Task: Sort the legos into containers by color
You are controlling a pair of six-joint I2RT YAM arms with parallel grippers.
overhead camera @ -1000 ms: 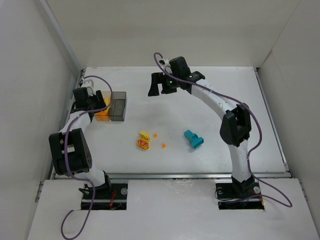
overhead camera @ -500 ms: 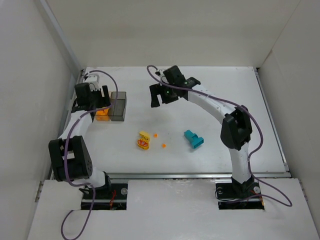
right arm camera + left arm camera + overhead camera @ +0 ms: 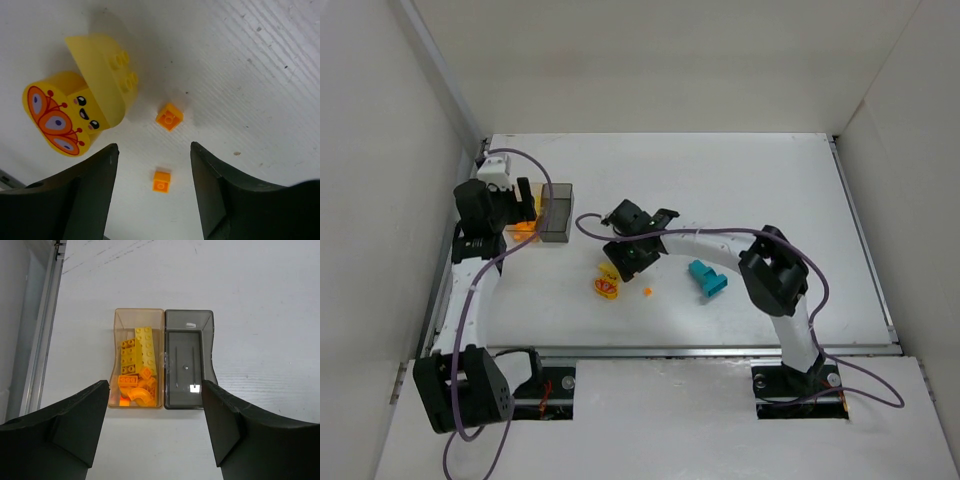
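The amber box (image 3: 137,320) holds several yellow-orange legos (image 3: 136,367). The smoky grey box (image 3: 187,360) adjoining it on the right is empty. My left gripper (image 3: 155,385) is open and empty, hovering just short of both boxes; in the top view it (image 3: 518,205) is at their left end. My right gripper (image 3: 154,150) is open and empty above two tiny orange bits (image 3: 161,180) (image 3: 169,116), next to the yellow piece with red marks (image 3: 75,112). In the top view it (image 3: 625,258) hovers just right of that piece (image 3: 606,287). The teal block (image 3: 708,278) lies to the right.
The boxes (image 3: 556,212) stand near the left wall and metal rail (image 3: 480,160). One orange bit (image 3: 647,292) shows beside my right gripper. The right arm stretches across the middle of the white table. White walls enclose the table on three sides.
My right arm swung from the back middle down toward me, ending by the yellow piece and orange bits. My left gripper drew back a little to the left of the boxes.
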